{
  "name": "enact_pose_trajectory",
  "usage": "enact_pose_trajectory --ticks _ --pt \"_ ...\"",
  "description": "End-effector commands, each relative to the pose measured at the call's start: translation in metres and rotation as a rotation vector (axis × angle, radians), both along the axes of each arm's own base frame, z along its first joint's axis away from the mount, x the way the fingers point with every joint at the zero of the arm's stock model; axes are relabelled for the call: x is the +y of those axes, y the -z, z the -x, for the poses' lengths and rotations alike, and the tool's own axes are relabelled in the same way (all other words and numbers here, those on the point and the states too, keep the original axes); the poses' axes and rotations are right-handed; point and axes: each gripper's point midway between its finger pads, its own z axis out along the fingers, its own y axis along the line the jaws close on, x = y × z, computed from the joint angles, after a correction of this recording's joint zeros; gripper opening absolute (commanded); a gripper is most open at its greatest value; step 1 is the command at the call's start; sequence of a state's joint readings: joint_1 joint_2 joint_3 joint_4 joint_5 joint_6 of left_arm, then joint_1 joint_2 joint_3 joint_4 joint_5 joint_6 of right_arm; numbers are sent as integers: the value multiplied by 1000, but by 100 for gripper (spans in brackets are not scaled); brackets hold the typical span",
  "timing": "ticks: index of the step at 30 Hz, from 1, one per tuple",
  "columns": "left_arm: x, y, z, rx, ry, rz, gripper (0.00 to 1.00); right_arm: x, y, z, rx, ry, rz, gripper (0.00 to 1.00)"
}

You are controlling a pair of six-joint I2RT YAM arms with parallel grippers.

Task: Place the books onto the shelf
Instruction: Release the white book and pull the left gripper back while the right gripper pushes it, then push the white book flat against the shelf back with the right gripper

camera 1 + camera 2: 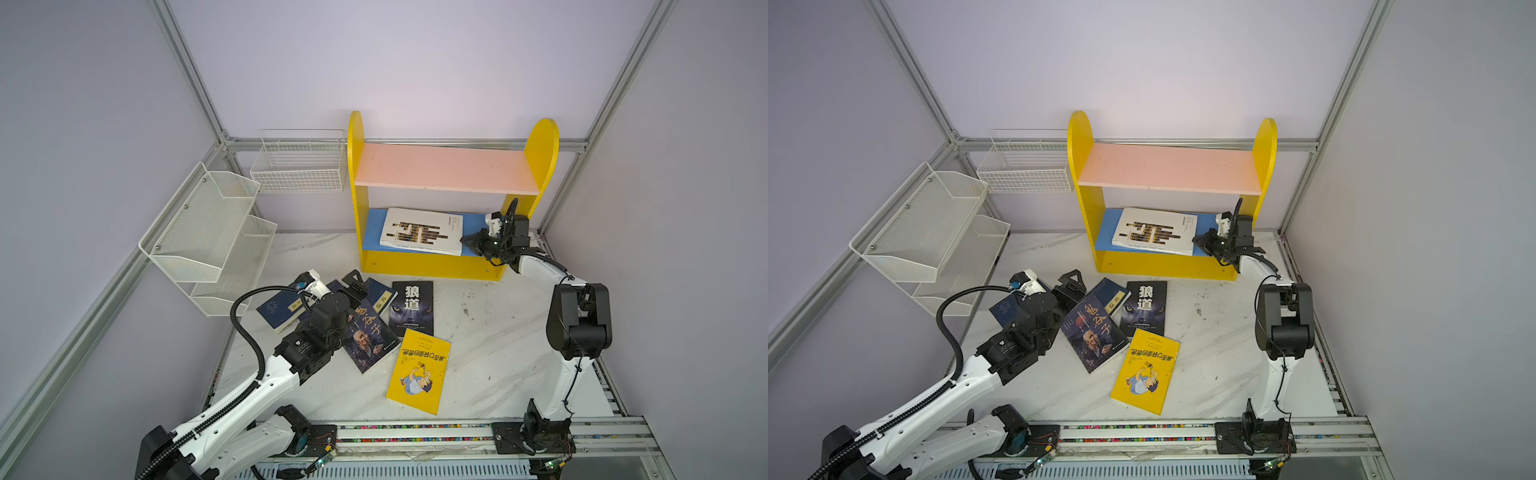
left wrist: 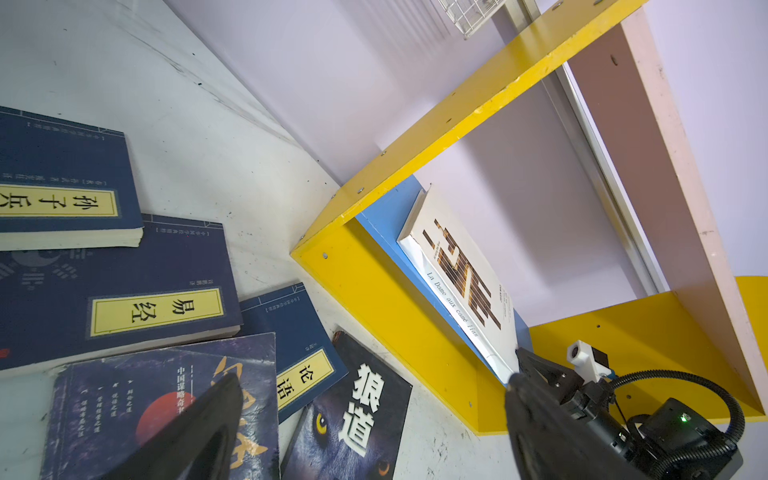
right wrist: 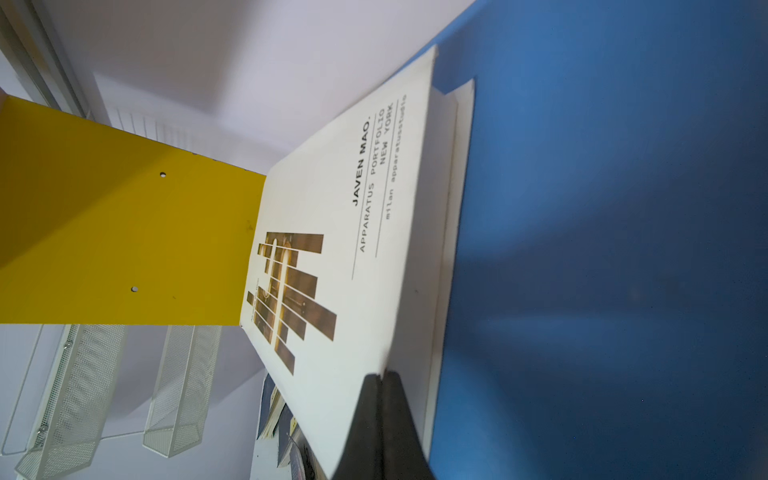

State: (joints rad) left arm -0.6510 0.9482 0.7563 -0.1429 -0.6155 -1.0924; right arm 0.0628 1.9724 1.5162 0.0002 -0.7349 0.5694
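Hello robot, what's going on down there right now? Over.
Left gripper jaws open over six books on table. Right gripper jaws shut, tips at white book lying on blue board of shelf. Nothing blocking.

White mesh tiered rack (image 1: pixel 199 224) at left, white wire basket (image 1: pixel 299 180) beside it; marbled tabletop (image 1: pixel 478 353)

Place: a robot lab, specifically an enclosed test cell.
Frame: aluminium posts (image 1: pixel 188 70) mark the corners, with plain lilac panels (image 1: pixel 415 62) between them.
Robots: left arm (image 1: pixel 232 407) and right arm (image 1: pixel 563 382) stand on bases fixed to a metal rail (image 1: pixel 415 434) at the near edge.
Wiring: a ribbed cable hose (image 1: pixel 254 349) and a bare circuit board (image 1: pixel 328 459) are left exposed.
Tabletop: marble-look sheet (image 1: pixel 498 365), scuffed and smudged.
Props: a few household pieces — shelf (image 1: pixel 444 266), rack (image 1: pixel 199 232), basket (image 1: pixel 299 166), books (image 1: pixel 412 307).
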Motion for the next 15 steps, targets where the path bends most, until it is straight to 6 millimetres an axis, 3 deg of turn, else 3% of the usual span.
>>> enact_pose_trajectory --ticks 1,5,15 --pt "9 14 4 21 -34 -29 97 14 6 5 22 -82 11 0" --pt "10 15 4 21 -39 -35 98 16 -2 -2 0 -93 6 0" --pt "16 17 6 21 -64 -40 99 40 4 -12 12 -102 34 0"
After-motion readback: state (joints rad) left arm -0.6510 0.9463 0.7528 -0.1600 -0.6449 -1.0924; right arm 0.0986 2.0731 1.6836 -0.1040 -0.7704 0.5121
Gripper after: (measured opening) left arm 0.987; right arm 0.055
